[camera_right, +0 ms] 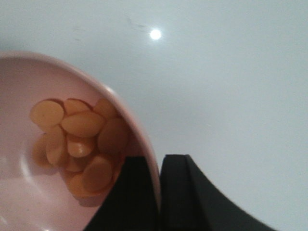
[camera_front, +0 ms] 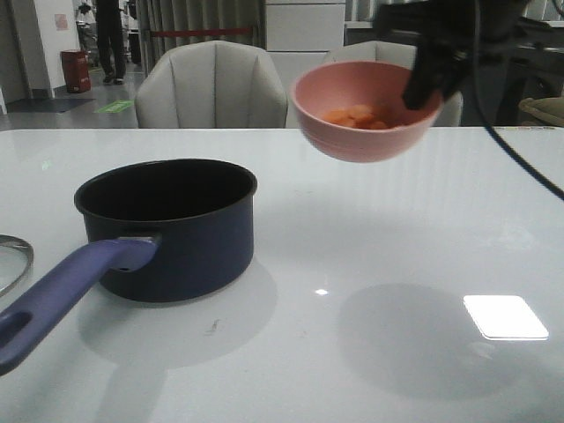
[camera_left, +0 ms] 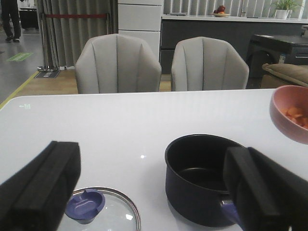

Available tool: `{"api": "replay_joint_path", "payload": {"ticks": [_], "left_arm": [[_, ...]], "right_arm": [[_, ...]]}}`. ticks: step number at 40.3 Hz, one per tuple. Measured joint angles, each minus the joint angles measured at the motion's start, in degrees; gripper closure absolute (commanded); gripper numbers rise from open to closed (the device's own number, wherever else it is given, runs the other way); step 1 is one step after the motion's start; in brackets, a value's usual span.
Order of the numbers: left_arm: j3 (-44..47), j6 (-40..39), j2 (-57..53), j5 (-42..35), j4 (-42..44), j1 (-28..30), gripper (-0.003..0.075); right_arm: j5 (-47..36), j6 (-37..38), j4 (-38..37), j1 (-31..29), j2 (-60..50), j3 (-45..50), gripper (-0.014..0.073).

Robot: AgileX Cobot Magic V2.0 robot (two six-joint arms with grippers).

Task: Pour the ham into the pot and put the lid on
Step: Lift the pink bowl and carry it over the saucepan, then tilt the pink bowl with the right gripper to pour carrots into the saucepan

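The right claw (camera_front: 429, 84), clamped on the rim of the round pink bowl (camera_front: 363, 123), lifts the orange-pink ham slices (camera_front: 357, 116) at upper right, clear of the navy saucepan (camera_front: 172, 231) for pouring; the left claw (camera_left: 154, 192) gapes over the glass lid (camera_left: 103, 216).

1 pot (camera_front: 176, 231), 1 lid (camera_left: 103, 214), 1 bowl (camera_front: 363, 110), approx. 10 ham slices (camera_right: 82, 144), 2 chairs (camera_left: 118, 65).
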Motion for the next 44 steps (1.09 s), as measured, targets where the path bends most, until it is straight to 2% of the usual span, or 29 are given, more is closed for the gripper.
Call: {"api": "replay_joint_path", "payload": {"ticks": [9, 15, 21, 31, 38, 44], "left_arm": [[0.0, 0.0, 0.0, 0.0, 0.0, 0.0, 0.0083], [0.0, 0.0, 0.0, 0.0, 0.0, 0.0, 0.0083], [0.0, 0.0, 0.0, 0.0, 0.0, 0.0, 0.0083], [0.0, 0.0, 0.0, 0.0, 0.0, 0.0, 0.0083], [0.0, 0.0, 0.0, 0.0, 0.0, 0.0, 0.0083], [0.0, 0.0, 0.0, 0.0, 0.0, 0.0, 0.0083]], "right_arm": [[-2.4, 1.0, -0.4, 10.4, 3.8, -7.7, 0.0446], [-5.7, 1.5, -0.8, 12.7, 8.4, -10.8, 0.0446], [-14.3, 1.5, -3.5, 13.7, 10.4, -9.9, 0.0446], [-41.1, 0.5, -8.9, 15.2, 10.4, 0.6, 0.0446], [-69.2, -4.2, -11.2, 15.6, 11.4, 11.0, 0.0446], [-89.2, -11.1, -12.1, 15.6, 14.4, 15.3, 0.0446]]}}
